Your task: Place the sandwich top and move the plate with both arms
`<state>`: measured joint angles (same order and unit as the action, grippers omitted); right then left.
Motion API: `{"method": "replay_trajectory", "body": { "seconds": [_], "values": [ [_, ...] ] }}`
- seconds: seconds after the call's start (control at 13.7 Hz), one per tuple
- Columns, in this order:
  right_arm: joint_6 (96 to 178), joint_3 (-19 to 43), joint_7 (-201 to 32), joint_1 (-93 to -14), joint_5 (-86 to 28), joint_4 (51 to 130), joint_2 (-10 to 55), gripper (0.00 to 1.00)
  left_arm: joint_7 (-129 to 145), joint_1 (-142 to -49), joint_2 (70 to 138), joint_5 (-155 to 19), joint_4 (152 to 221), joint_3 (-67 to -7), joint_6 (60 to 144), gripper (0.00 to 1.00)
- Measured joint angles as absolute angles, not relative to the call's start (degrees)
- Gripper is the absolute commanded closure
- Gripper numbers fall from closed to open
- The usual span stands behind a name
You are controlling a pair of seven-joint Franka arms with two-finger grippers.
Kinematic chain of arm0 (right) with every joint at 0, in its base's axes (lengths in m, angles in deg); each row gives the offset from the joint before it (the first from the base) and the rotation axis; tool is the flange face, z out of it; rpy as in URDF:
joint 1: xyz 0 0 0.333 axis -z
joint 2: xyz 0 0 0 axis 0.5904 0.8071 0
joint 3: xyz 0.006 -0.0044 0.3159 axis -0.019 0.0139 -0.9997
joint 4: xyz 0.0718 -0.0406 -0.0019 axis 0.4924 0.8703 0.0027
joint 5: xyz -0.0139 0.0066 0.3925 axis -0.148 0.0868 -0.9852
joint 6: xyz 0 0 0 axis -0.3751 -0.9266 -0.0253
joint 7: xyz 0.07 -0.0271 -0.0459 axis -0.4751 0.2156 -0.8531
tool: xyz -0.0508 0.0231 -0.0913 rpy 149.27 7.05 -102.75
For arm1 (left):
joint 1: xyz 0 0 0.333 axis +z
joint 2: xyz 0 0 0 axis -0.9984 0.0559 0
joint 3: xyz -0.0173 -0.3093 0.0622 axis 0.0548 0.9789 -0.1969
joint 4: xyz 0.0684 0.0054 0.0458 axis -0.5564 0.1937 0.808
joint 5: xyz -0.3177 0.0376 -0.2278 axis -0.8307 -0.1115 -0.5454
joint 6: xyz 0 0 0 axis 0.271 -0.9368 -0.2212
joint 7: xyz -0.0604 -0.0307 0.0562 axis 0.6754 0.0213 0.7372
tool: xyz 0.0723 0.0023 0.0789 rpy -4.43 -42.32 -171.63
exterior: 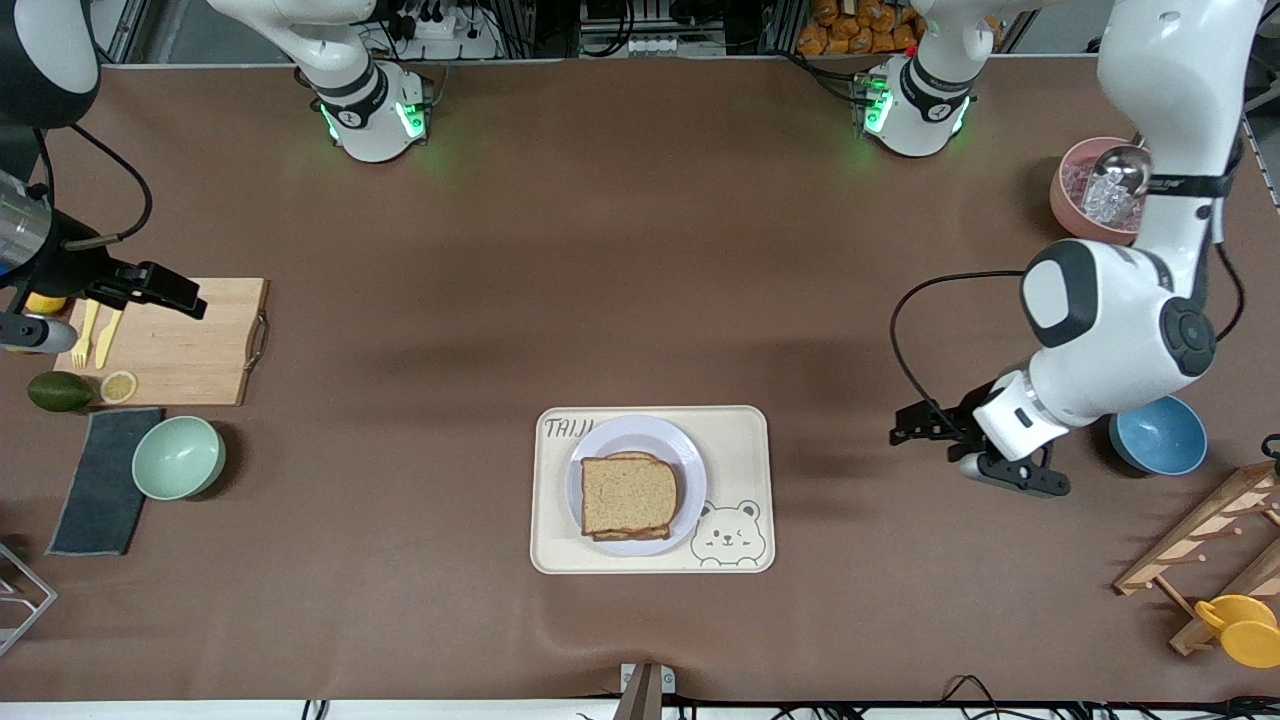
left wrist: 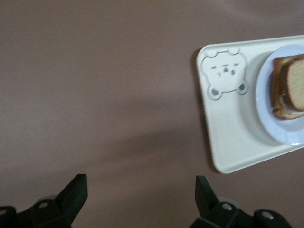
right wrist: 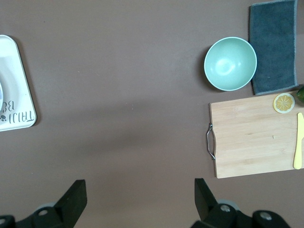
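Tray [exterior: 745,450] under plate [exterior: 685,450]; mint bowl [exterior: 178,457] nr cloth [exterior: 100,480].

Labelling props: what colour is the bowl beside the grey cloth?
Pale mint green bowl, seen best in the right wrist view.

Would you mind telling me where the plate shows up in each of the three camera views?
Front view: the plate sits on the bear-printed tray, low in the middle, with the bread on it.
Left wrist view: at the right edge, cut off by the frame.
Right wrist view: only a sliver at the left edge.
Shared landmark: the tray.
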<state>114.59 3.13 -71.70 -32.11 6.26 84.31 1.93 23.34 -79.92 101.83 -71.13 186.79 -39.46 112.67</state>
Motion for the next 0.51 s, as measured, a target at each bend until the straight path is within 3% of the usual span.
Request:
{"method": "replay_trajectory", "body": {
  "seconds": [0.22,0.51],
  "values": [
    [114.58,3.14,-71.7,-32.11,6.26,84.33,1.98,0.0,20.3,-78.36,95.66,-69.81,186.75,-40.73,103.9,0.0],
    [114.57,3.16,-71.7,-32.1,6.26,84.35,2.0,0.0,12.28,-87.32,85.07,-69.71,186.92,-49.75,92.37,0.0]
  ]
}}
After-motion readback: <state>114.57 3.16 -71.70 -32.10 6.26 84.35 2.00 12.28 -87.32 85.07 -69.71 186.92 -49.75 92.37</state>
